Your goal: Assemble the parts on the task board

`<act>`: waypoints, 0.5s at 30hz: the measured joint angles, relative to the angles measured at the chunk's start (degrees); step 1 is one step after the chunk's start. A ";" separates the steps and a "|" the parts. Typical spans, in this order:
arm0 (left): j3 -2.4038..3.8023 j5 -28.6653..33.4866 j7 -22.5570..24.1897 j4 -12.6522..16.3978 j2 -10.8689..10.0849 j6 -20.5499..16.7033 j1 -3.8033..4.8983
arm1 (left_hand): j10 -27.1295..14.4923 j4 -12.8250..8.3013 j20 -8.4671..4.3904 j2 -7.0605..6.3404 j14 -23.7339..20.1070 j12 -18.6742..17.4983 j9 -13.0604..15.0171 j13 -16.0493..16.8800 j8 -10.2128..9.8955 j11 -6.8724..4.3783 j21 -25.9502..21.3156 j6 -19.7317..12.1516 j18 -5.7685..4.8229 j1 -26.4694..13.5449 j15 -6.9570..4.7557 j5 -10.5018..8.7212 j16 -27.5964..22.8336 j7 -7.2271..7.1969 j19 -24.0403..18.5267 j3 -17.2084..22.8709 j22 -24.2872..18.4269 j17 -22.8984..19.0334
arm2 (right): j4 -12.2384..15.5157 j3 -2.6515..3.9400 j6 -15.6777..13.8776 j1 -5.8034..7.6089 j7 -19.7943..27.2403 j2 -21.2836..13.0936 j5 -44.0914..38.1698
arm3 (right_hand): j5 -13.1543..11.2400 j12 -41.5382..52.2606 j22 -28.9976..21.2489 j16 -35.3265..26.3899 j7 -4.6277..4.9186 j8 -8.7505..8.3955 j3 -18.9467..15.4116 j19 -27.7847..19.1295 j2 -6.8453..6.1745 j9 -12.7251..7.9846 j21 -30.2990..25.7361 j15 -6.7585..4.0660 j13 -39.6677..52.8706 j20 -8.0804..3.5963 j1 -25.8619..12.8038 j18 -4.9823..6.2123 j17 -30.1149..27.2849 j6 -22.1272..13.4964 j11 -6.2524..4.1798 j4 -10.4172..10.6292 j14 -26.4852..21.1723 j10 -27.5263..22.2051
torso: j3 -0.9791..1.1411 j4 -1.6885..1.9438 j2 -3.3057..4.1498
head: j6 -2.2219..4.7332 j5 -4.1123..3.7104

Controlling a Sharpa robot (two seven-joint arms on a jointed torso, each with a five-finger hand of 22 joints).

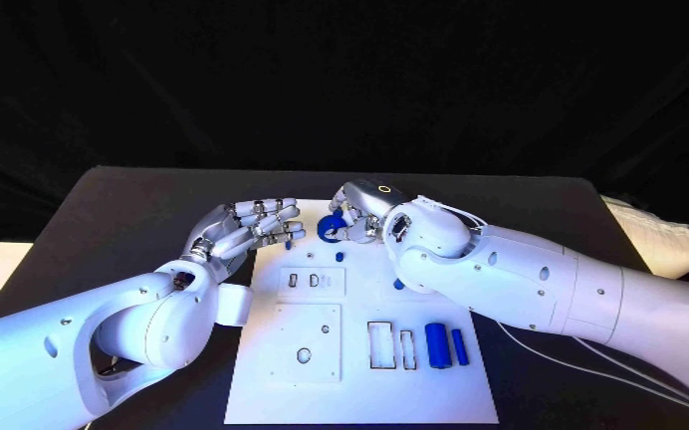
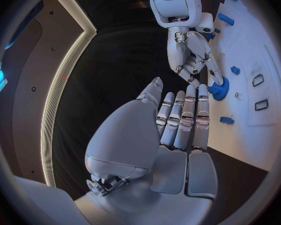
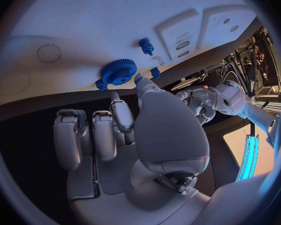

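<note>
The white task board (image 1: 359,370) lies in the middle of the black table. A blue gear (image 1: 334,229) lies flat near its far edge; the wrist views show the same gear (image 3: 118,71) (image 2: 219,89). My right hand (image 1: 369,213) hovers over it, and one fingertip (image 3: 140,81) touches the gear's rim while the other fingers stay off it. My left hand (image 1: 252,226) is just left of the gear at the board's far left corner, fingers straight and side by side (image 2: 181,117), holding nothing. Two long blue parts (image 1: 436,343) (image 1: 460,347) lie on the board's near right.
Small blue pieces (image 1: 341,258) (image 1: 399,284) stand on the board near the gear, and a blue peg (image 3: 146,46) stands beside raised white blocks with slots (image 1: 311,281). Rectangular cut-outs (image 1: 382,343) lie left of the long parts. Bare black table (image 1: 129,221) surrounds the board.
</note>
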 measured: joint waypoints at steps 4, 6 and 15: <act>0.00 0.00 -0.02 -0.08 0.02 -0.01 0.00 | 0.00 0.00 0.00 0.00 0.00 0.00 0.00 0.00 0.00 0.00 0.00 0.00 0.00 0.00 0.00 0.00 0.00 0.00 0.00 0.00 0.00 0.00 | -0.03 -0.01 0.09 0.00 -0.01 0.00 0.32 | 2.65 -0.04 0.00 -0.14 -0.28 0.20 -0.60 0.00 1.33 0.04 0.00 0.00 -0.03 0.00 -2.47 0.00 0.00 1.17 -0.01 0.60 0.00 -0.01 | 0.00 0.01 0.00 | -0.03 -0.03; 0.00 0.00 -0.02 -0.12 0.02 -0.01 0.00 | 0.00 0.00 0.00 0.00 0.00 0.00 0.00 0.00 0.00 0.00 0.00 0.00 0.00 0.00 0.00 0.00 0.00 0.00 0.00 0.00 0.00 0.00 | -0.03 -0.02 0.16 0.00 -0.02 -0.03 0.52 | 3.38 -0.04 0.00 -0.14 -0.48 0.20 -0.60 0.00 1.70 0.04 0.00 0.00 0.06 0.00 -2.99 0.00 0.00 1.46 -0.01 0.60 0.00 -0.01 | 0.01 0.03 0.00 | -0.05 -0.07; 0.00 0.00 -0.07 -0.21 -0.04 -0.01 0.00 | 0.00 0.00 0.00 0.00 0.00 0.00 0.00 0.00 0.00 0.00 0.00 0.00 0.00 0.00 0.00 0.00 0.00 0.00 0.00 0.00 0.00 -0.01 | 1.68 0.01 -2.89 -0.32 0.43 -2.58 2.14 | 6.02 0.63 -0.01 -0.14 -0.65 0.06 0.00 0.15 2.44 -0.10 0.00 0.00 0.82 -0.15 -2.00 0.00 -0.01 2.36 -0.34 0.01 0.00 0.31 | 0.04 -0.03 0.01 | 0.06 -0.12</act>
